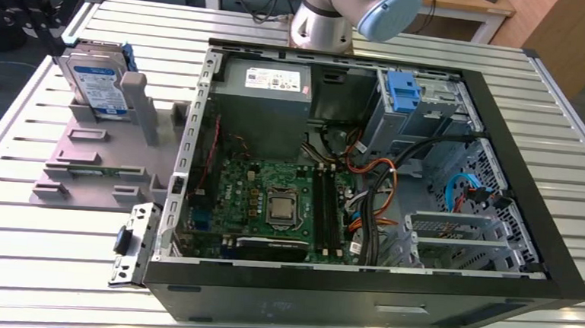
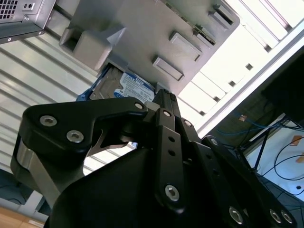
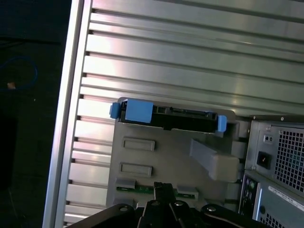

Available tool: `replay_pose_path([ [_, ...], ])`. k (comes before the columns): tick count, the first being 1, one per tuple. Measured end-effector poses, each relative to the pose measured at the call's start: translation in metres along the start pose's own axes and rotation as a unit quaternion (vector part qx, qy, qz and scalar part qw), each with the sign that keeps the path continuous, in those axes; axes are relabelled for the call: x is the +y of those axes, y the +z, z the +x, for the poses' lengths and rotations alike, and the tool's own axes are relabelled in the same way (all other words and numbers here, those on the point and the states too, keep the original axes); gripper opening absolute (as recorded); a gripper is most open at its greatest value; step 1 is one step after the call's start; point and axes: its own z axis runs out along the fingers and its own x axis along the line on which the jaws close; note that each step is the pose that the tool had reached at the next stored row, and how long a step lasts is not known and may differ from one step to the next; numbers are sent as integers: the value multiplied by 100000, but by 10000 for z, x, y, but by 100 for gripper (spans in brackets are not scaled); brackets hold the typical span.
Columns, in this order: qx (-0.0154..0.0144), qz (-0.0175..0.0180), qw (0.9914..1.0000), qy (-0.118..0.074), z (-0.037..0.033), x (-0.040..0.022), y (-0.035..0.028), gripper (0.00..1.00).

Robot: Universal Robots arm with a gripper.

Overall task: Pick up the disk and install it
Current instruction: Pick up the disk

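Two fingertips of the hand [image 3: 159,186] were seen pressed together in the first wrist view, and nothing was held between them. In the exterior view the hand was found at the far left, over the slatted worktop [image 1: 52,271], near the disk [image 1: 92,83] but not touching it. The disk was stood on edge in a slot of the grey stand [image 1: 110,160], at the stand's end toward the exterior view's top. Its long axis appeared upright, and its white-and-blue labelled face was turned toward the rest of the stand. Its blue carrier bracket [image 1: 128,53] was seen along its edges, and in the first wrist view the thin top edge was capped with blue at both ends. To the exterior view's right of the stand, the open computer case [image 1: 548,225] was laid on its side on the worktop. Inside it, the grey power supply [image 1: 266,94] was seated near the upper wall, and further right the blue-tabbed drive cage [image 1: 404,91] was fixed.
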Motion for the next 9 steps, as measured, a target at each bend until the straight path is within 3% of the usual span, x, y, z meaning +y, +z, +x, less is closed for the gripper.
replay_pose_path([
  [9,-1,-34,99993,-1212,0,0,0,11],
])
